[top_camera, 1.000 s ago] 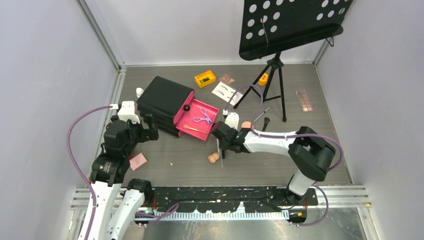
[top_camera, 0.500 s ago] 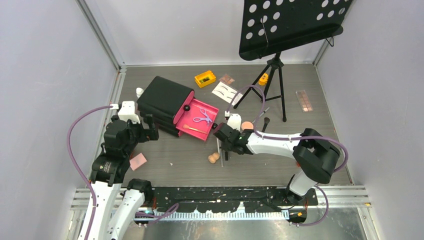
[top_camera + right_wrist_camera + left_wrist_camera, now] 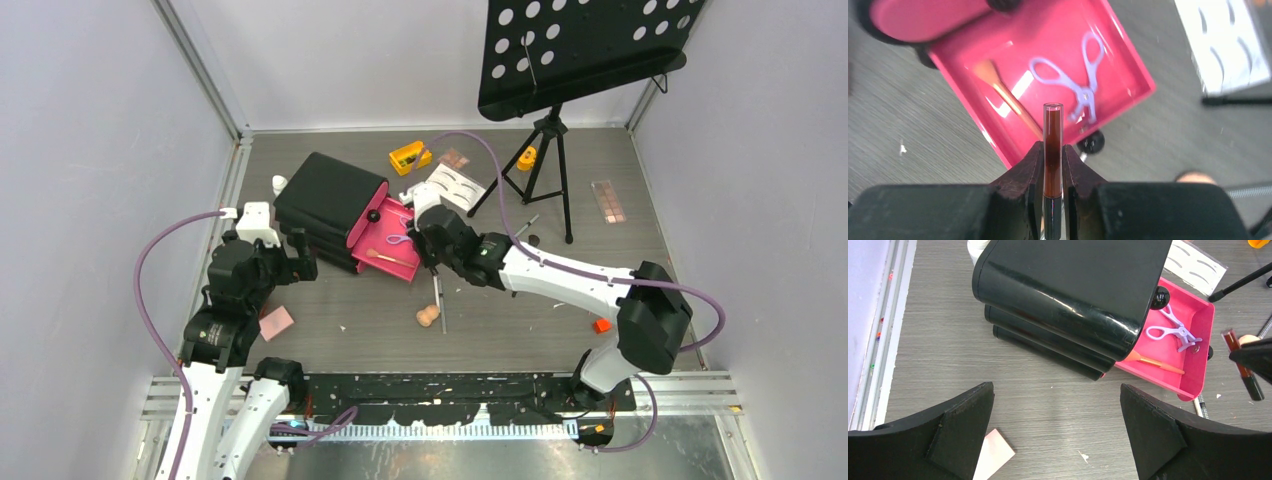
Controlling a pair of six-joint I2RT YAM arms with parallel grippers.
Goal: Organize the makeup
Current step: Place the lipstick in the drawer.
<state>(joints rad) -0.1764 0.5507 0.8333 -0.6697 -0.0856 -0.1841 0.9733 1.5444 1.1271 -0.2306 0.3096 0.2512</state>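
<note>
Top external: black chest (image 3: pixel 325 205) sits toward the far-left corner of the tabletop (image 3: pixel 520 330), with its pink drawer (image 3: pixel 372 245) pulled out toward the middle. The widest bare stretch runs along the near edge, from the middle to the right edge.

Right fingers (image 3: pixel 1035 165) are closed on a thin lip-gloss tube (image 3: pixel 1053 125) of dark red-brown fluid. The tube is upright in the grip and held over the near rim of the drawer. In the drawer: lilac scissors (image 3: pixel 1073 85) and an orange-handled brush (image 3: pixel 1008 95), lying apart.

Left fingers (image 3: pixel 958 440) are spread wide and hold nothing. They are high over the tabletop on the near side of the chest. A pink pad (image 3: pixel 993 455) lies just beside them.

Writing: eyebrow card (image 3: pixel 455 185) shows printed brow shapes; any lettering is too small to read.

Around:
- A yellow block (image 3: pixel 410 157) lies near the far edge.
- A brown palette (image 3: pixel 608 200) lies toward the right edge.
- A peach sponge (image 3: pixel 428 316) and a thin grey brush (image 3: pixel 439 300) lie close together, just near of the drawer.
- A small orange block (image 3: pixel 601 325) lies beside the right arm.
- The music stand (image 3: pixel 580 50) overhangs the far-right corner, with its tripod legs splayed just right of the card.
</note>
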